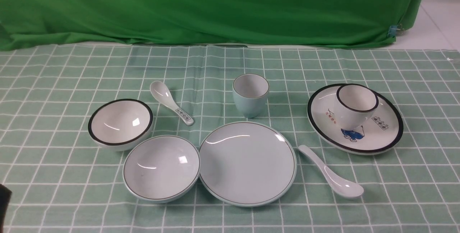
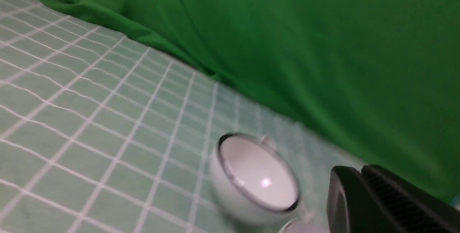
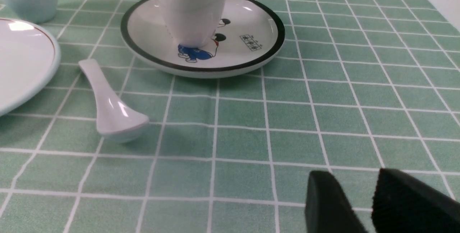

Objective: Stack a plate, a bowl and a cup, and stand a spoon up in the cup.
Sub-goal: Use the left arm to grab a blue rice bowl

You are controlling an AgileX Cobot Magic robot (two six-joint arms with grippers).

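The pale blue plate (image 1: 247,163) lies at the front middle, and its edge shows in the right wrist view (image 3: 21,56). The pale blue bowl (image 1: 161,168) touches its left side. The pale blue cup (image 1: 250,95) stands behind the plate. The plain white spoon (image 1: 330,176) lies right of the plate and also shows in the right wrist view (image 3: 107,107). My left gripper (image 2: 361,170) is shut and empty, near the black-rimmed bowl. My right gripper (image 3: 355,177) is empty over bare cloth, short of the spoon, its tips part open.
A white black-rimmed bowl (image 1: 120,123) sits back left, with a printed spoon (image 1: 171,102) beside it. A white black-rimmed plate (image 1: 381,132) at the right carries a white cup (image 1: 355,106). A green curtain (image 1: 215,6) hangs behind the checked cloth. A dark arm part (image 1: 3,200) shows at the left edge.
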